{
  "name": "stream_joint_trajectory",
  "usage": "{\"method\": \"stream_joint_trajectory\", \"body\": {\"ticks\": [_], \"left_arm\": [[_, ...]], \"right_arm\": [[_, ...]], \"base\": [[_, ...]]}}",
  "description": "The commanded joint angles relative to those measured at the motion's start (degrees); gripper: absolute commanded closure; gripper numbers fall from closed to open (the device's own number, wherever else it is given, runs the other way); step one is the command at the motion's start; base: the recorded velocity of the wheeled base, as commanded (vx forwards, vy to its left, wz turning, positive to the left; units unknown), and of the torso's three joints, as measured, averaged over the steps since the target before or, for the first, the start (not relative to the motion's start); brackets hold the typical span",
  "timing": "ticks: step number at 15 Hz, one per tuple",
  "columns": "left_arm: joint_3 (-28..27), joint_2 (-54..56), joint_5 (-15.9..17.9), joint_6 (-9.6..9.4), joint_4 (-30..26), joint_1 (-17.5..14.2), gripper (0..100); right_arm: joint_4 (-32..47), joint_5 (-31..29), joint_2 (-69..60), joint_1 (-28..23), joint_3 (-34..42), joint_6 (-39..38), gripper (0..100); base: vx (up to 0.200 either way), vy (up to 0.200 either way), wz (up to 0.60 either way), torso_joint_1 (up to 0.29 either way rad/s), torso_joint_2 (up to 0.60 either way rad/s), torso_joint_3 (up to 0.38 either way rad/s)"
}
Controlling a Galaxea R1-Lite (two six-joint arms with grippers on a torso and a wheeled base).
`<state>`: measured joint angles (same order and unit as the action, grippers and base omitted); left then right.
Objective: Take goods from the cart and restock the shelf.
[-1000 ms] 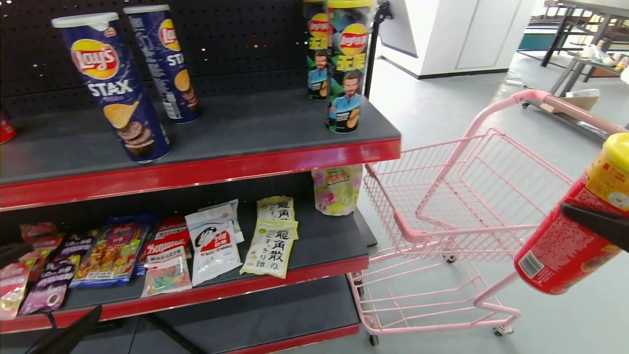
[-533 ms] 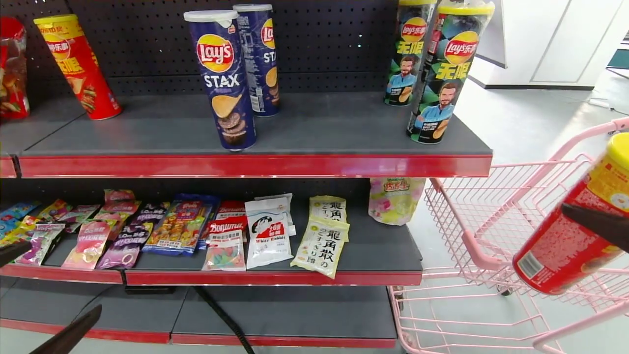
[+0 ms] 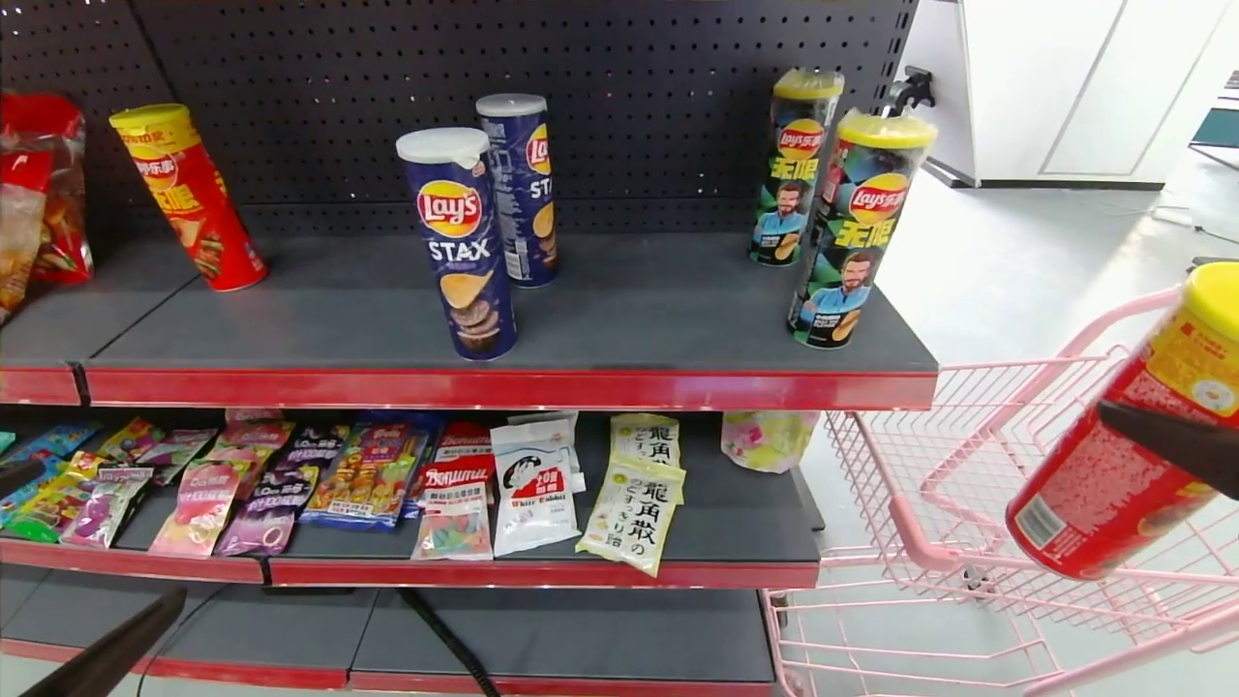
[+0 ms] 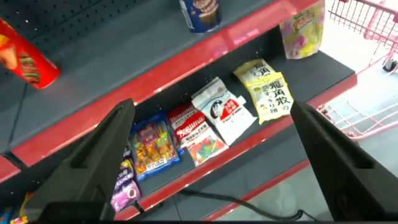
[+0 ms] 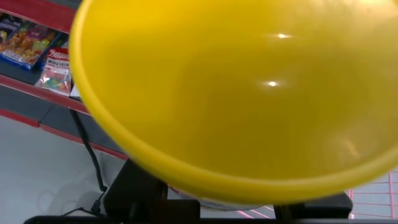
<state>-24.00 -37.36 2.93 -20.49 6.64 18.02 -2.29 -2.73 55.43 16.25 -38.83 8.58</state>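
Observation:
My right gripper (image 3: 1157,440) is shut on a red chip can with a yellow lid (image 3: 1113,465), held tilted in the air above the pink cart (image 3: 929,542), to the right of the shelf. The can's yellow lid (image 5: 249,93) looms close in the right wrist view. The upper shelf board (image 3: 619,319) carries a matching red can (image 3: 189,198) at its left, two blue cans (image 3: 457,257) in the middle and two green cans (image 3: 857,227) at the right end. My left gripper (image 4: 211,168) hangs open and empty low before the lower shelf.
Flat snack bags (image 3: 532,484) lie in rows on the lower shelf (image 3: 542,573). Bare board shows between the red can and the blue cans, and between the blue and green cans. A black cable (image 3: 445,644) runs across the bottom shelf. The pegboard back wall (image 3: 629,87) rises behind.
The head camera has swung left toward the shelf, bringing the left red can into the picture. The red can stays held in my right gripper at the same place in the picture.

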Motion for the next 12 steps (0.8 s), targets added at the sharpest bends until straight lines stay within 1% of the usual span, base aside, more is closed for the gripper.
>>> {"method": "stream_joint_trajectory", "body": {"ticks": [1,5,6,9,12], "left_arm": [[-0.17,-0.17,-0.03,0.01,-0.05,0.00,0],[-0.17,-0.25,-0.03,0.01,-0.05,0.00,0],[-0.08,-0.34,-0.03,0.01,-0.14,0.00,0],[-0.08,-0.52,-0.03,0.01,-0.23,0.00,0],[-0.08,-0.52,-0.03,0.01,-0.23,0.00,0]], "right_arm": [[-0.08,0.01,0.38,0.01,-0.02,0.03,100],[-0.08,0.09,0.82,0.10,0.07,0.12,100],[-0.08,0.09,1.08,0.01,0.33,0.56,100],[-0.17,0.80,1.17,0.19,0.59,0.21,100],[-0.34,7.48,1.00,0.19,0.42,0.03,100]], "base": [[0.000,0.000,0.00,0.261,-0.63,-0.378],[0.000,0.000,0.00,0.188,-0.44,-0.257],[0.000,0.200,0.00,0.124,-0.31,-0.163],[0.000,0.200,0.00,0.017,-0.04,-0.025],[0.000,0.200,0.00,0.010,0.01,-0.006]]}}
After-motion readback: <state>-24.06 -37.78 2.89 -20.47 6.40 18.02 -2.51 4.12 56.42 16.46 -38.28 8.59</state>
